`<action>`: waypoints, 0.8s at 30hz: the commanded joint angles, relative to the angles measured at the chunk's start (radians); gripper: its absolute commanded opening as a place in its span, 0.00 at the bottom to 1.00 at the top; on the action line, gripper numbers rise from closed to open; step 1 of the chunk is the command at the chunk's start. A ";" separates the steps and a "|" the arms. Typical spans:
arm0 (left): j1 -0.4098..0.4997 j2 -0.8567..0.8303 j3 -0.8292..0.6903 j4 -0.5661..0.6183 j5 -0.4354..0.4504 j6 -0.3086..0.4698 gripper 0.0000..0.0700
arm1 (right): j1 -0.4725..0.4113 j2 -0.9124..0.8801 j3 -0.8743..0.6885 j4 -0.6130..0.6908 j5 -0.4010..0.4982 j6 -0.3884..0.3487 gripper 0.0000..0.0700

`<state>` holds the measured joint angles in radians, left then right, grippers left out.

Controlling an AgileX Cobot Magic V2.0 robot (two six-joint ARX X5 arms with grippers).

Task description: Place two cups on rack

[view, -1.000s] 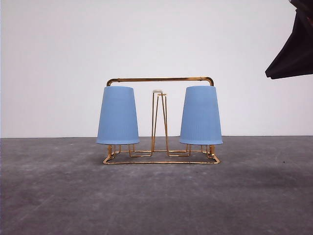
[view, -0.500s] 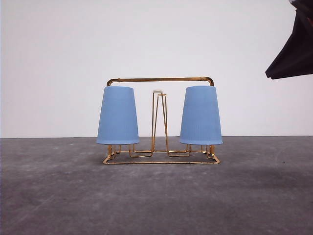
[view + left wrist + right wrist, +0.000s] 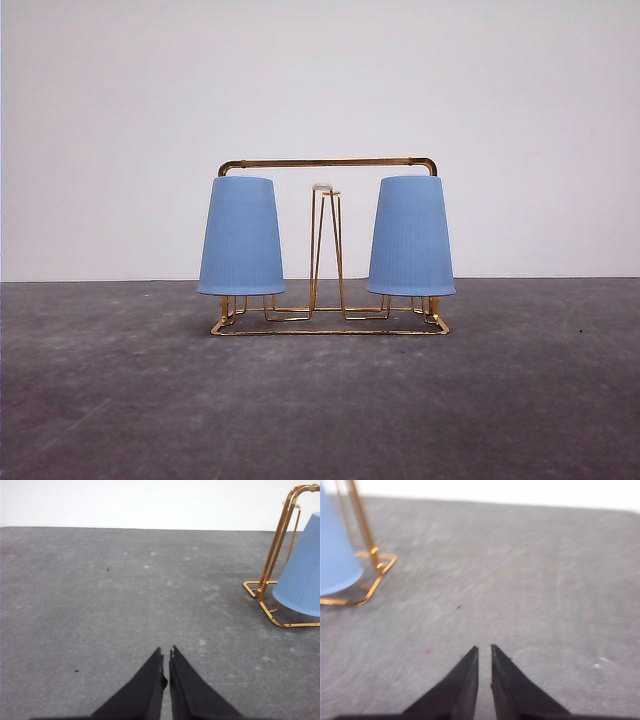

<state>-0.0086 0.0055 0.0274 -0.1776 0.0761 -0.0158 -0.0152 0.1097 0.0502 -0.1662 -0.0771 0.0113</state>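
The left gripper hangs over bare table with its two dark fingers drawn together until only a hairline slit parts the tips, and nothing is held between them. The right gripper is the same: tips nearly touching, a thin gap, nothing in it, over open table. Beneath both lies a dark grey, mottled table with pale scuffs and a few small dark specks. From the left wrist view the grey surface runs wide and unbroken ahead of the fingers to a plain white wall. From the right wrist view the ground near the fingers is likewise open, though that picture is blurred. Off to one side of each gripper stands the gold wire rack; its corner and base show in both wrist views, well apart from the fingertips. In the front view the rack sits centred on the table near the line where table meets wall, its top bar level. The left cup and the right cup, both light blue, stand upside down on the rack, one at each end, with a bare white-tipped prong between them.
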 commanded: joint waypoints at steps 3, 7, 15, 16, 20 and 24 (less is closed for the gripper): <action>0.001 -0.001 -0.015 -0.004 -0.001 -0.003 0.00 | -0.017 -0.072 -0.039 0.010 0.001 0.028 0.06; 0.001 -0.001 -0.015 -0.004 -0.001 -0.003 0.00 | -0.027 -0.106 -0.039 0.019 0.006 0.030 0.06; 0.001 -0.001 -0.015 -0.005 -0.001 -0.003 0.00 | -0.028 -0.106 -0.039 0.042 0.000 0.030 0.06; 0.001 -0.001 -0.015 -0.005 -0.001 -0.003 0.00 | -0.028 -0.106 -0.039 0.045 0.000 0.030 0.06; 0.001 -0.001 -0.015 -0.005 -0.001 -0.003 0.00 | -0.028 -0.106 -0.038 0.066 0.000 0.029 0.06; 0.001 -0.001 -0.014 -0.005 -0.001 -0.003 0.00 | -0.028 -0.106 -0.038 0.068 0.000 0.030 0.06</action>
<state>-0.0086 0.0055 0.0277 -0.1776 0.0761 -0.0158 -0.0414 0.0025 0.0154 -0.1108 -0.0761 0.0307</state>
